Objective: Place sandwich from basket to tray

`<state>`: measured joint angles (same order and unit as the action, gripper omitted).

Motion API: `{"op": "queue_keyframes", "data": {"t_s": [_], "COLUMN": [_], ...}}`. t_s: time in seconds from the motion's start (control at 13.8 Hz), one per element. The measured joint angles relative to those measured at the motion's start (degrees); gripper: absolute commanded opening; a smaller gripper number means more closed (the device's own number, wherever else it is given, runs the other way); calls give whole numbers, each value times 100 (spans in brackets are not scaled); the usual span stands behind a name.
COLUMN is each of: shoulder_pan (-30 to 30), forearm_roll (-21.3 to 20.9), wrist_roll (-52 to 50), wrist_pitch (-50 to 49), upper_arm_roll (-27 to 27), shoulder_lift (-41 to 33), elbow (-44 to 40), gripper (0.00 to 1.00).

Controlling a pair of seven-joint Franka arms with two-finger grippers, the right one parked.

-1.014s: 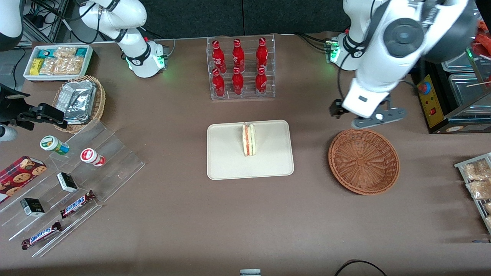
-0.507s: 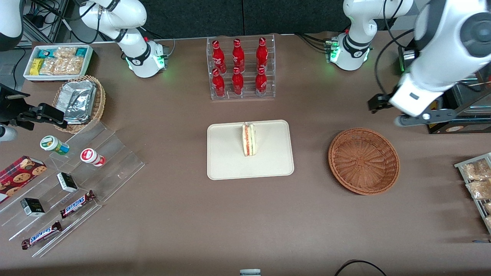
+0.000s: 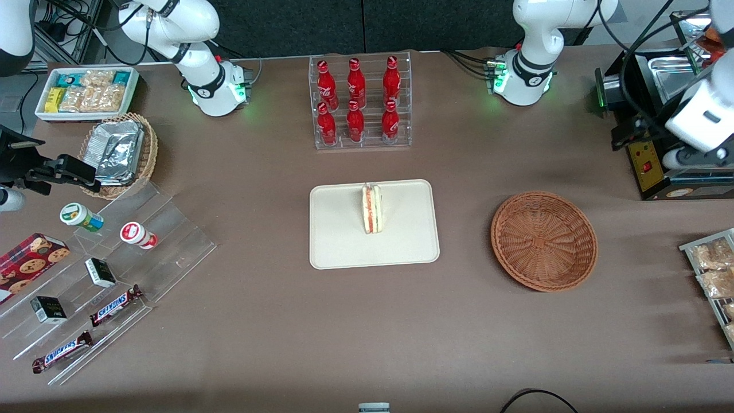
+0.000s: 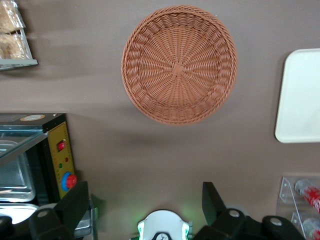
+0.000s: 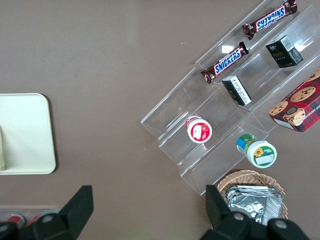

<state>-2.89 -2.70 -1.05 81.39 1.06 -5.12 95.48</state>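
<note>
The sandwich [image 3: 371,209] stands on its edge on the tray [image 3: 338,246], long axis running toward the front camera — job looks done. The basket [image 3: 543,241] sits empty. The gripper [image 4: 145,207] hangs high at the working arm's end of the table — fingers spread, holding nothing, well apart from the sandwich.
</note>
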Motion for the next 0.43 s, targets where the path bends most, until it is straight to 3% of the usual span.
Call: {"op": "queue_keyframes", "data": {"t_s": [0.43], "shoulder_pan": [108], "forearm_roll": [-1], "wrist_roll": [116], "wrist_pitch": [-316], "upper_arm_roll": [70], "shoulder_lift": [1], "elbow": [-464], "gripper": [100]}}
